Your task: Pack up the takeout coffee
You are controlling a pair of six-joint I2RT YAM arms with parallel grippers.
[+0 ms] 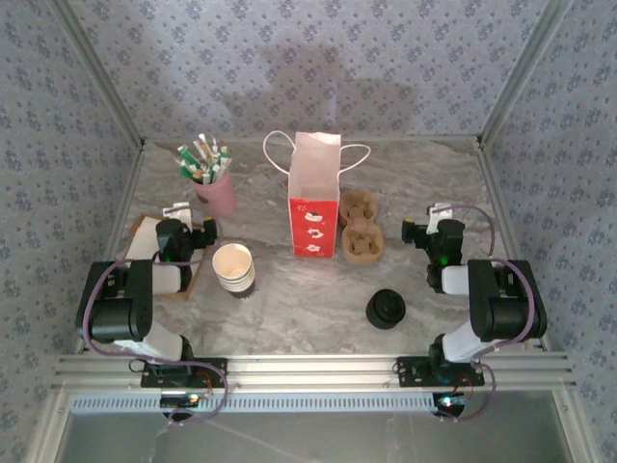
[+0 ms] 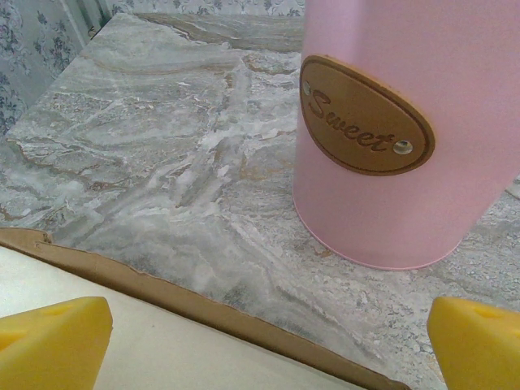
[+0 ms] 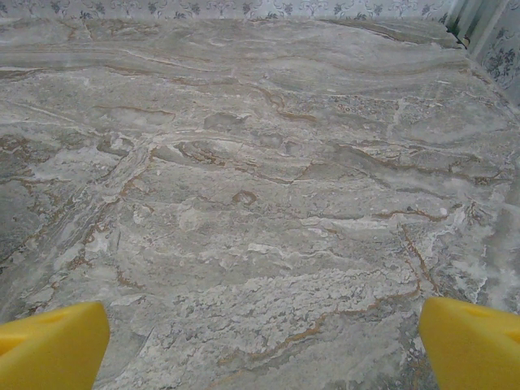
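Top external view: the plain white paper cup (image 1: 233,265) stands open-topped on the grey marbled table (image 1: 308,289), near the left gripper (image 1: 185,227). The round black plastic lid (image 1: 386,309) lies well apart from it, nearer the right gripper (image 1: 439,227). The red-and-white paper bag (image 1: 314,203) stands upright at centre, with brown moulded cup trays (image 1: 361,228) just beside it. The left gripper's yellow fingers (image 2: 53,341) are spread wide, holding nothing, and face the pink cup (image 2: 390,130). The right gripper's fingers (image 3: 49,345) are likewise spread wide, holding nothing, over bare marble.
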